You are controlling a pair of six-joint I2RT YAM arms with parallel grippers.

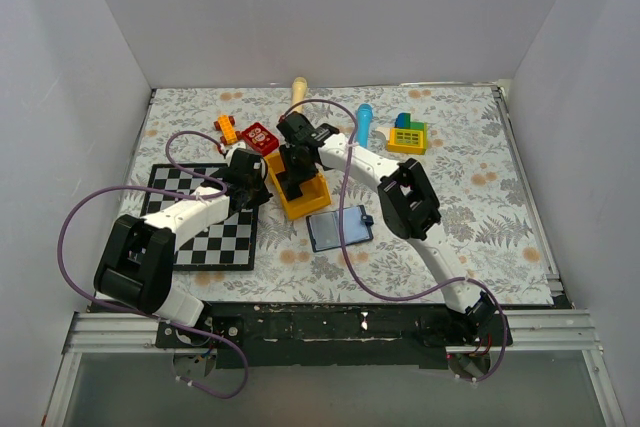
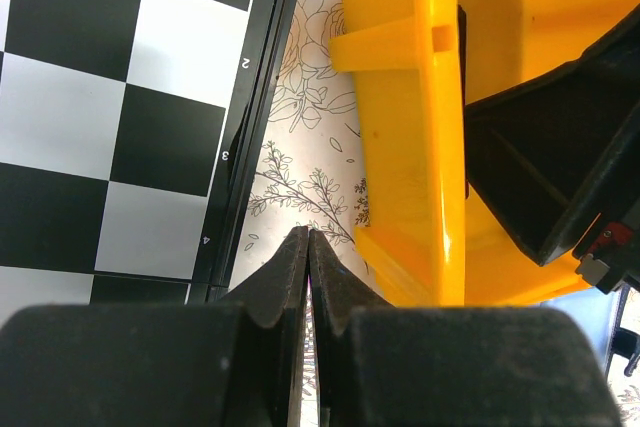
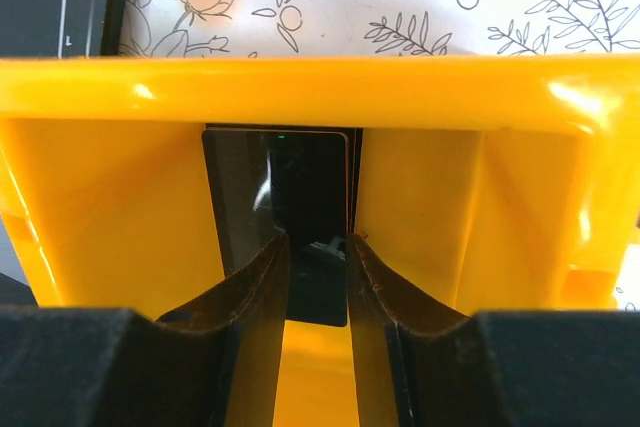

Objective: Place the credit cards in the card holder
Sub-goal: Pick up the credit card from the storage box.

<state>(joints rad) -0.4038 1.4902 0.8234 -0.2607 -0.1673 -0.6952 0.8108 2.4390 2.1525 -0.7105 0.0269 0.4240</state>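
Floral table (image 1: 480, 217) | yellow bin (image 3: 300, 92) | right hand (image 3: 310, 239) slightly spread | credit card (image 3: 275, 177) just beyond fingertips

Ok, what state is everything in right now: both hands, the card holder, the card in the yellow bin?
Left hand: shut, empty, beside the yellow bin.
Right hand: slightly open, inside the bin, over the card.
Credit card: loose in the bin, not gripped.
Card holder: open, lying flat, no card seen in it.
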